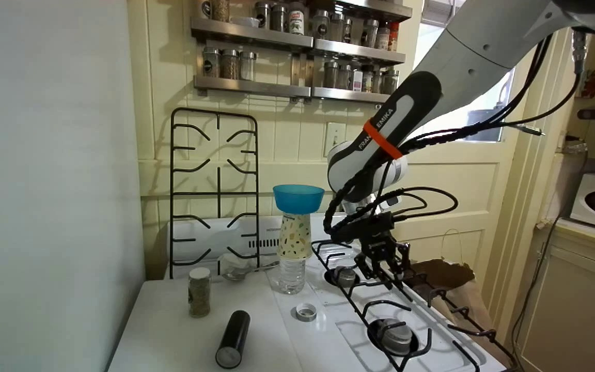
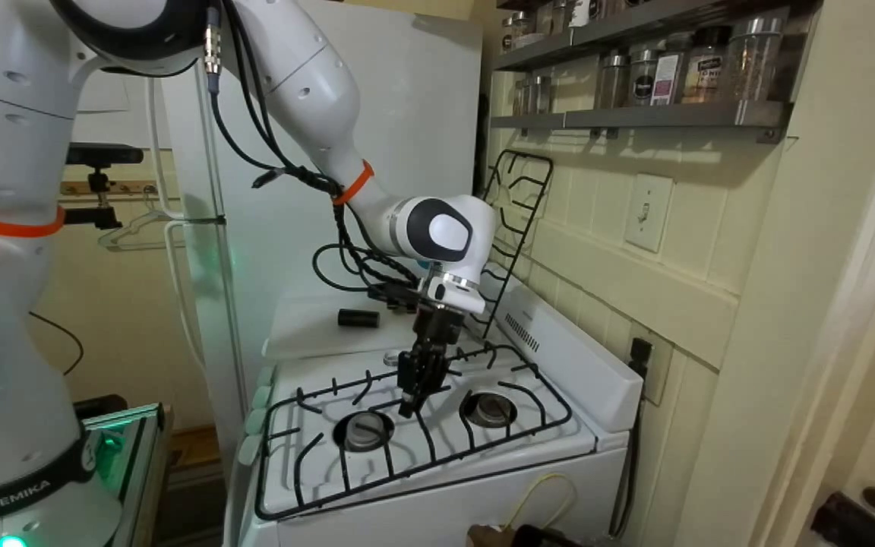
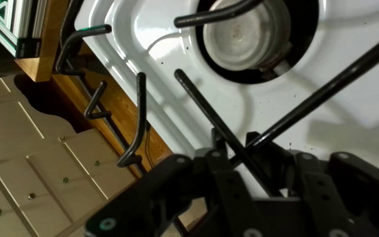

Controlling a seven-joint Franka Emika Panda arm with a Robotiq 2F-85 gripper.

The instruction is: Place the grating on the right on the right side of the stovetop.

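While a robot arm (image 1: 457, 54) slants down from 1 o'clock in an exterior view, a white stove top (image 1: 323, 299) lies beneath it with a black grate (image 2: 427, 439) over its right side.

From the stove top's middle, in an exterior view, the grate lies at 3 o'clock, its outer bar showing past the stove's edge; whether it sits flat is unclear. A matching second grate (image 1: 219, 194) stands on end at 11 o'clock. The gripper (image 3: 235, 140) points down at the first grate's centre, its fingers (image 3: 225, 168) slightly apart with crossing bars between them; they pinch a bar. From their tips, in an exterior view, one burner (image 2: 358, 437) lies at 8 o'clock, the other burner (image 2: 494, 408) at 3 o'clock.
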